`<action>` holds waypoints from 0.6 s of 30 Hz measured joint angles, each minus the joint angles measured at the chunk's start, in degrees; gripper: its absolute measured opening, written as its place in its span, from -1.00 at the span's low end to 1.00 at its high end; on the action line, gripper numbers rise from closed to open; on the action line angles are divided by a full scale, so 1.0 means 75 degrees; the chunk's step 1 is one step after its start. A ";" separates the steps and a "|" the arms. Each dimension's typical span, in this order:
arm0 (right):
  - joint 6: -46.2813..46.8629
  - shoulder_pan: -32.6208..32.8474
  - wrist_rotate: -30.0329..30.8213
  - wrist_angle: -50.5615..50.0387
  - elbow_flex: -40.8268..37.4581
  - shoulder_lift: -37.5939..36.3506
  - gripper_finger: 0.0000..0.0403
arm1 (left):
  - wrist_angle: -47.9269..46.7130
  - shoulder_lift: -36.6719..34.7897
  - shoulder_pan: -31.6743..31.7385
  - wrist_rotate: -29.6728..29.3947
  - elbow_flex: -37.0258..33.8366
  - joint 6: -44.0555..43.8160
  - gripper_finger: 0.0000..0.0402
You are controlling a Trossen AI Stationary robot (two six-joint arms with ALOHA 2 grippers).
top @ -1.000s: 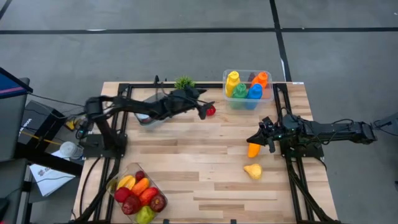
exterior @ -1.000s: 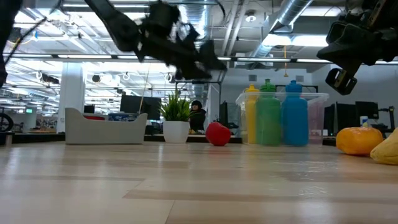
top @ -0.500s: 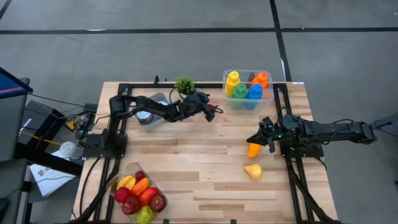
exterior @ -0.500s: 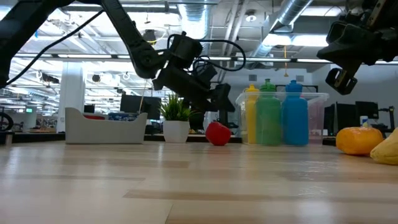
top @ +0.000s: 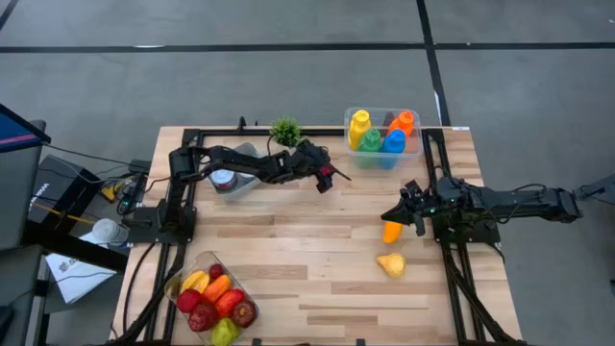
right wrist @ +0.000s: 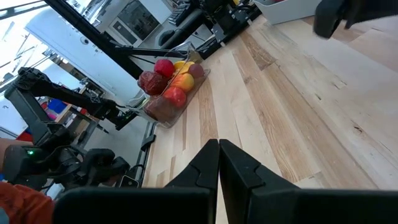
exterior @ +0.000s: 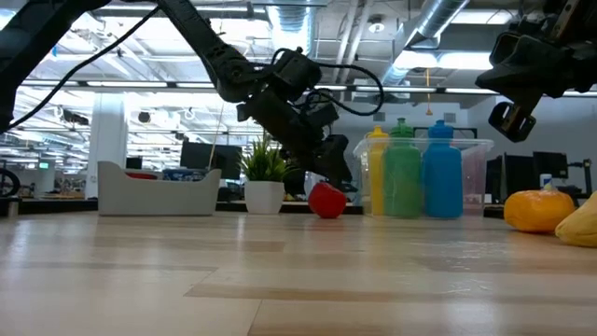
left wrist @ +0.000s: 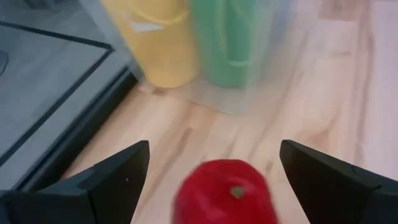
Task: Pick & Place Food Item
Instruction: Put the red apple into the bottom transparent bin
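A red round fruit [left wrist: 227,194] with a small stem mark rests on the wooden table at the far middle, left of the bottle bin. It also shows in the low view [exterior: 326,201] and as a red spot in the high view [top: 329,173]. My left gripper [left wrist: 214,152] is open and slants down over the fruit. One dark finger stands on each side of the fruit, with a gap to each. My right gripper [top: 408,213] hangs shut above the table's right side [right wrist: 219,149], holding nothing.
A clear bin [top: 382,135] of coloured bottles stands just right of the red fruit. A small potted plant [top: 284,128] and a grey dish [top: 231,183] are to the fruit's left. An orange fruit [top: 391,232] and a yellow pear [top: 390,263] lie under the right arm. A tray of fruit [top: 213,300] sits near left.
My left gripper has come down from high above the table and reached toward the right, to the red fruit. It has tipped nose-down and stayed open. The fruit has not moved. The right arm has kept still.
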 joint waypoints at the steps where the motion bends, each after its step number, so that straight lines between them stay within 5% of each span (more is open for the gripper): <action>1: -0.0002 0.0000 0.0000 0.0000 0.0000 0.0000 -0.97 | 0.0002 0.0000 0.0065 0.0017 0.0000 -0.0007 0.76; 18: 0.0001 -0.0001 0.0000 0.0000 0.0000 -0.0001 -0.97 | -0.0799 0.0000 0.0441 0.0810 0.0173 0.0051 0.76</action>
